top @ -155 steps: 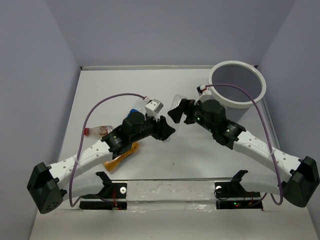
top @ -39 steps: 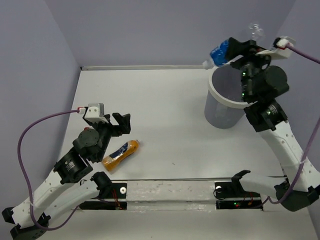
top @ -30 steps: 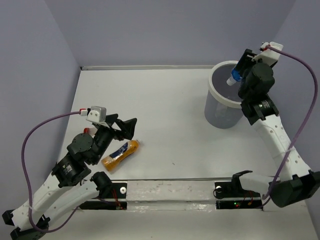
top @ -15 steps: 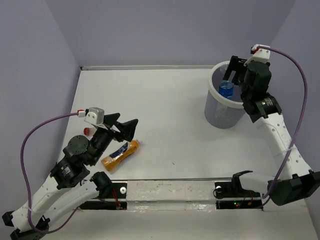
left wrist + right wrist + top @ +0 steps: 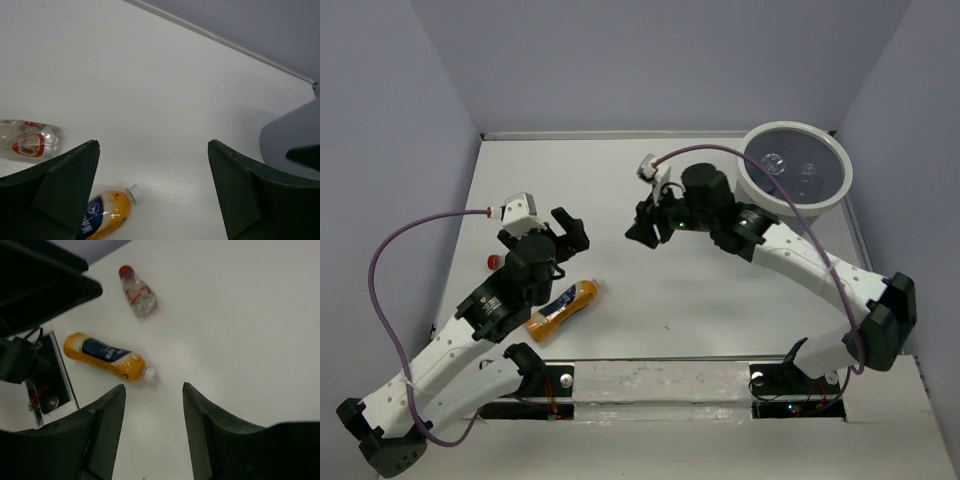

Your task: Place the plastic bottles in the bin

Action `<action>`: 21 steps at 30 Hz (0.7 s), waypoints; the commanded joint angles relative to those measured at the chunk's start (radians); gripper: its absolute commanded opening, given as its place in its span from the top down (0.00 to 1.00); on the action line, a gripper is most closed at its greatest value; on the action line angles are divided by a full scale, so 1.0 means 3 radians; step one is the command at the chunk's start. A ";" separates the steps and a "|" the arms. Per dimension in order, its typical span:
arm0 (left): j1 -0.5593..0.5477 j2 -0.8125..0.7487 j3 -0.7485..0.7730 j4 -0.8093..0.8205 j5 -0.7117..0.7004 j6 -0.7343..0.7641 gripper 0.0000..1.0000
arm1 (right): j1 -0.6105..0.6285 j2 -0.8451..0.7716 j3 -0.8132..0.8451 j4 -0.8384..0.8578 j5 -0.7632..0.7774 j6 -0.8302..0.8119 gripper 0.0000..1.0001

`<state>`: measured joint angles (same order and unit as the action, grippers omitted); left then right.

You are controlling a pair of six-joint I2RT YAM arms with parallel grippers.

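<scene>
Orange bottle (image 5: 107, 356), clear bottle (image 5: 138, 294); perhaps two binned

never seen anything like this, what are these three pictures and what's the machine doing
These are two robot arms bolted to a white table, each ending in a two-finger gripper. The wide picture comes from a fixed camera above and behind them. The other two come from cameras on the wrists; the dark shapes at their edges are each arm's own fingers. The left gripper and the right gripper are open, holding nothing. On the table lie an orange bottle and a clear bottle with a red cap. The round bin at the far right holds clear bottles.
</scene>
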<state>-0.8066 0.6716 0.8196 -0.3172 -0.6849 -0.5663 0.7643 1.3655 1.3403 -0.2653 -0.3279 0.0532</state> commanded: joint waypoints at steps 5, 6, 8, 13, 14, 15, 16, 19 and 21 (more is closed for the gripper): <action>0.1552 0.0026 0.0207 0.0157 0.0431 -0.0025 0.01 | 0.0913 0.0863 0.0134 0.0087 -0.0446 -0.0770 0.41; 0.1918 0.0082 0.0360 0.0157 0.0640 0.0127 0.01 | 0.1041 0.0980 0.0160 0.0087 -0.0406 -0.0826 0.32; 0.2237 0.0154 0.0560 0.0163 0.0820 0.0271 0.01 | 0.1144 0.1088 0.0256 0.0092 -0.0314 -0.0990 0.22; 0.2780 0.0354 0.0725 0.0147 0.1321 0.0313 0.01 | 0.1384 0.1598 0.0644 0.0026 -0.0201 -0.1342 0.14; 0.2816 0.0334 0.0669 0.0188 0.1413 0.0262 0.01 | 0.1415 0.1681 0.0732 -0.0020 -0.0155 -0.1409 0.10; 0.2852 0.0313 0.0643 0.0218 0.1490 0.0241 0.01 | 0.1415 0.1762 0.0829 -0.0076 -0.0129 -0.1465 0.10; 0.2878 0.0272 0.0628 0.0229 0.1577 0.0221 0.01 | 0.1456 0.1951 0.1032 -0.0214 -0.0129 -0.1572 0.09; 0.2919 0.0165 0.0576 0.0229 0.1644 0.0195 0.01 | 0.1517 0.2197 0.1299 -0.0383 -0.0017 -0.1726 0.09; 0.2919 0.0104 0.0556 0.0214 0.1608 0.0221 0.01 | 0.1517 0.2401 0.1494 -0.0430 0.0070 -0.1844 0.08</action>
<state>0.0612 0.7483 0.9928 -0.2886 -0.2584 -0.5106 1.2064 2.0197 1.6821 -0.3199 -0.3660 -0.3916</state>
